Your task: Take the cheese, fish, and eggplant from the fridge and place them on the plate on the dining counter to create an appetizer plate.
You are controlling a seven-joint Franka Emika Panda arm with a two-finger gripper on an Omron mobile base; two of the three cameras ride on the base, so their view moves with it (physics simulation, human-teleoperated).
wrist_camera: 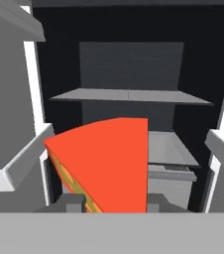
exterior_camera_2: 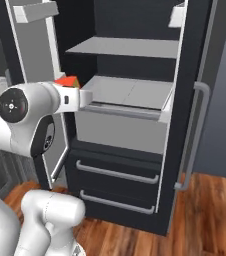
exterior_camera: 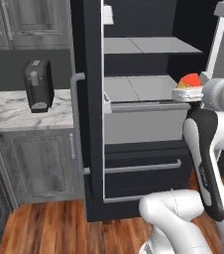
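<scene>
Got the cheese right in front of my fingers; it sits between the two tips in hand view, red-orange top face up, yellow side w/ holes facing left. Looks clamped, but the tips are mostly hidden under the wedge, so I can't tell for sure they're closed on it. In left base view the wedge rides just above my wrist, level w/ the middle shelf of the fridge, at the shelf's right front edge. Right base view puts it just outside the shelf's left front corner, so I judge it's clear of the shelf and hanging in the door opening rather than resting.

Fridge door stands open, bar handle on the door edge. Shelves I can see are bare grey; fish and eggplant I can't spot from here. Coffee machine on the marble counter to the left.

Wedge held flat-side up prob. so it sets down stable on the plate later. Next: pull back out, keep clear of door bins.
</scene>
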